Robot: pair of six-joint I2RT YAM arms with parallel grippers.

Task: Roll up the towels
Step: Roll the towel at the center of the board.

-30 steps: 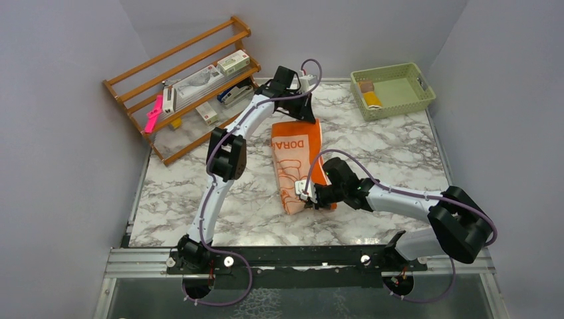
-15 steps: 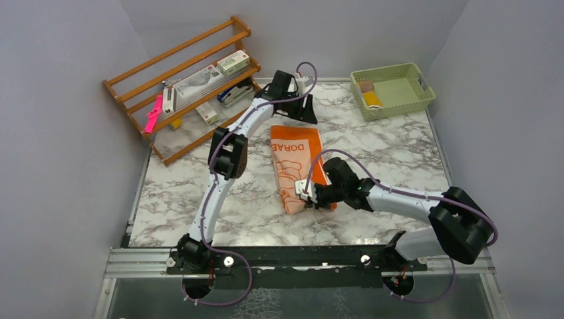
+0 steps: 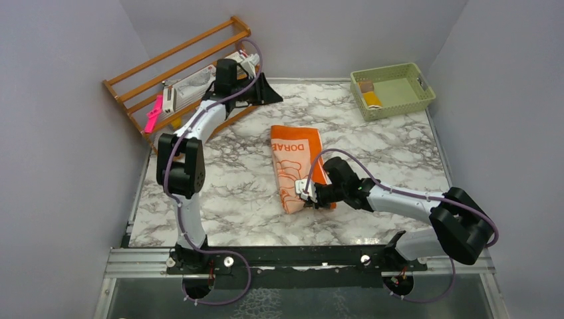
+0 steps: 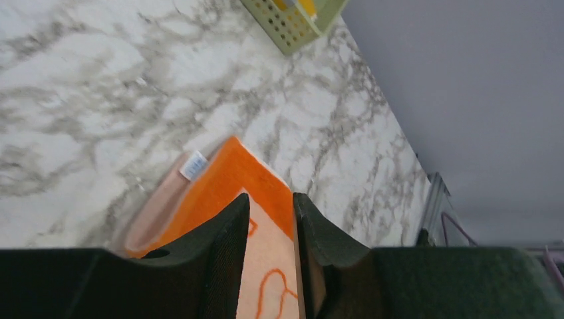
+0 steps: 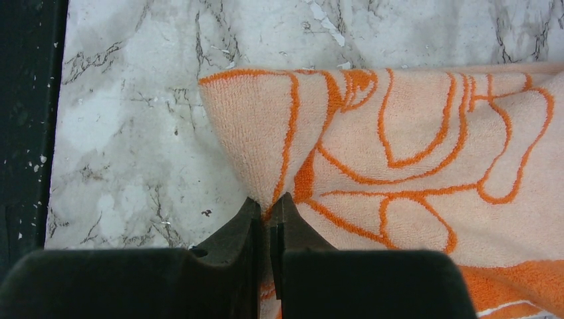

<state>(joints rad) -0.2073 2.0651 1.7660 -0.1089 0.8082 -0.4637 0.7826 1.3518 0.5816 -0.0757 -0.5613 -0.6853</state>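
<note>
Pinching the middle of the near edge of the orange and peach towel (image 5: 412, 133), the right gripper (image 5: 269, 203) has its fingers (image 5: 243, 229) pressed together on a raised fold of cloth, right at the orange outline print. The rest of the towel spreads ahead and to the right of the fingertips, flat on the marble table (image 5: 133, 133). Bare marble lies to their left, with a dark rail (image 5: 26, 100) past that. In the top view the right gripper (image 3: 307, 193) sits at the towel's (image 3: 296, 159) near end. The towel runs away from it as a folded strip, lettering at the far end, orange band on the side nearest that arm. The left gripper (image 3: 269, 93) is well apart from the towel, beyond its far end and off to the left, up off the marble and just beside the wooden rack (image 3: 179, 48). Its fingers (image 4: 226, 232) stand a narrow gap apart with nothing between them. Past them the left wrist view shows the towel's (image 4: 219, 179) far corner and a small white tag (image 4: 193, 164). The green basket (image 3: 401, 109) is far from both grippers. A yellow bundle (image 3: 372, 100) lies in it, too small to tell if it is cloth.
</note>
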